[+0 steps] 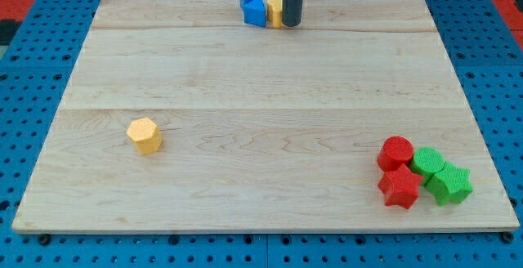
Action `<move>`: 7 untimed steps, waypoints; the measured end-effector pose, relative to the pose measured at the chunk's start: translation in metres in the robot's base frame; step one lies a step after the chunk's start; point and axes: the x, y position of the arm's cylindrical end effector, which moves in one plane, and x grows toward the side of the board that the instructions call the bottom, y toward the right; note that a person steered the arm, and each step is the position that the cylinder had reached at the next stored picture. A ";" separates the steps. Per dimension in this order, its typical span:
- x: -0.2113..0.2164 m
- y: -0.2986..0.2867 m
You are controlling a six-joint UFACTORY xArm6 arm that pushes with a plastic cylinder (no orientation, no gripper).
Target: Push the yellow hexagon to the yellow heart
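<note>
A: Where is my tip [292, 24]?

B: At the view's top edge of the counter [261, 80], just beside a yellow block [274, 11] next to the blue blocks [253, 6]. That yellow one is half hidden, probably the heart. The tool is a bare rod; it grasps nothing.

A: And the yellow hexagon [145, 135]?

B: Well apart, toward the view's lower left, alone on pale, smooth wood. Judging by this, I must get round behind it and push up-right. The red blocks [398, 172] and green blocks [440, 174] sit bottom right, out of the way.
</note>
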 end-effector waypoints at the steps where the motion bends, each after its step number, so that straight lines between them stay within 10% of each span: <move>1: -0.005 0.000; 4: 0.051 0.013; 7: 0.136 -0.233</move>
